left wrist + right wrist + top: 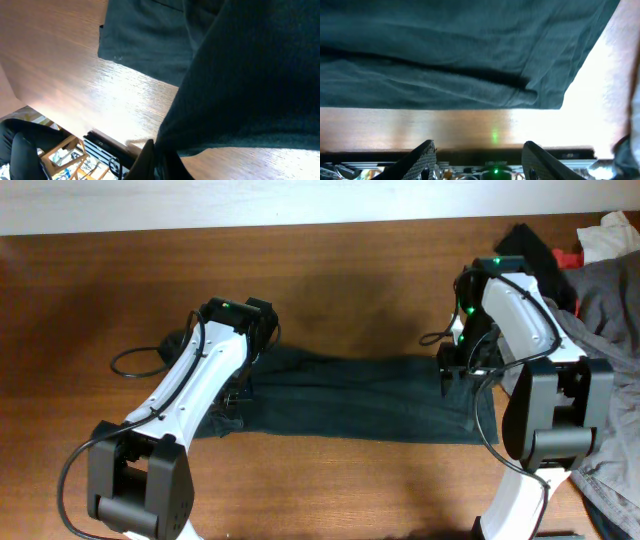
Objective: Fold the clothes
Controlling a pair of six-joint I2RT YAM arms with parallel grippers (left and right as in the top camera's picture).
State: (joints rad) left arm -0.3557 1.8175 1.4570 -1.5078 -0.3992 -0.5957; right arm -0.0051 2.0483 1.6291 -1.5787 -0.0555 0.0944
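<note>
The clothes [370,395], judged soft, limp and light, lay in a flat band on the counter [350,280] beside the light grey garment [600,300]; left fingers [145,162] were clamped on the end farthest from it, right fingers [422,157] stood apart, empty, at the nearer edge, the advisable hold.

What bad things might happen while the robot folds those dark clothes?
The left end effector pinches only one fold of the dark garment, so the cloth might slip out when lifted. The right end effector is open, over the garment's right end; it may close on nothing or on one layer only. The grey garment lies close by and could get dragged in.
</note>
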